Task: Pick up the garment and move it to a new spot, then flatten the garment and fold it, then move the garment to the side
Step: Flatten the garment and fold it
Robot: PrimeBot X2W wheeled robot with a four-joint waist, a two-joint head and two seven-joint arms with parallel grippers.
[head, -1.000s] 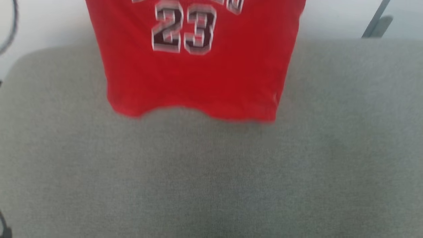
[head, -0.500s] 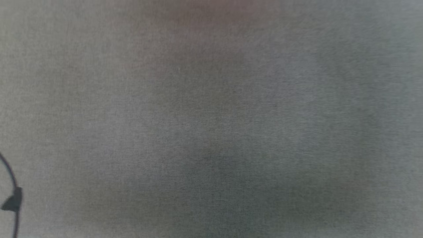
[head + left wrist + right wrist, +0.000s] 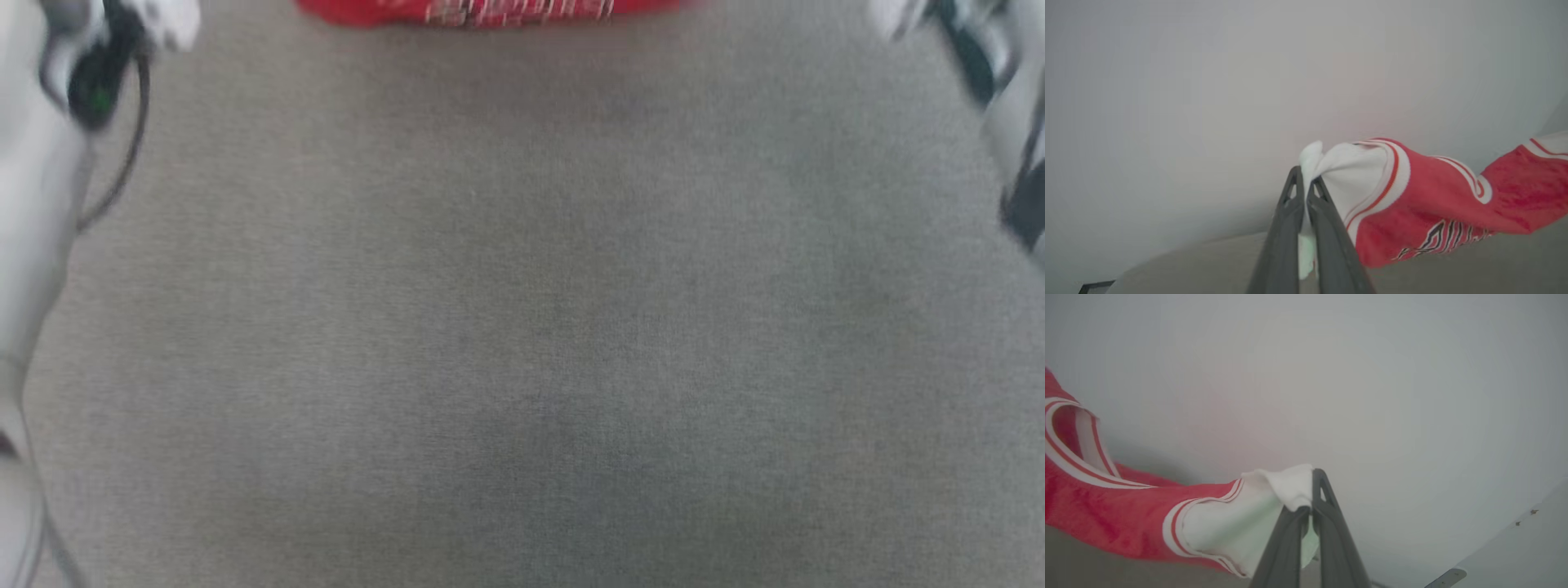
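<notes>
The garment (image 3: 490, 10) is a bright red jersey; a blurred strip of it with pale lettering lies along the top edge of the head view, over a grey cloth surface (image 3: 522, 327). In the left wrist view my left gripper (image 3: 1303, 176) is shut on a white sleeve of the garment (image 3: 1433, 196), which stretches away to the right above the grey surface. In the right wrist view my right gripper (image 3: 1310, 490) is shut on the other white sleeve, and the garment (image 3: 1106, 498) runs off to the left.
My pale left arm (image 3: 33, 204) with a black cable stands along the left edge of the head view, my right arm (image 3: 1012, 106) at the upper right. A plain white wall (image 3: 1208, 81) is behind the garment. A grey bracket (image 3: 1447, 577) shows at the lower right.
The head camera has shifted. A second ago the jersey's numbered front hung across the top; now a thin red strip is left there, and both arms have come in at the sides.
</notes>
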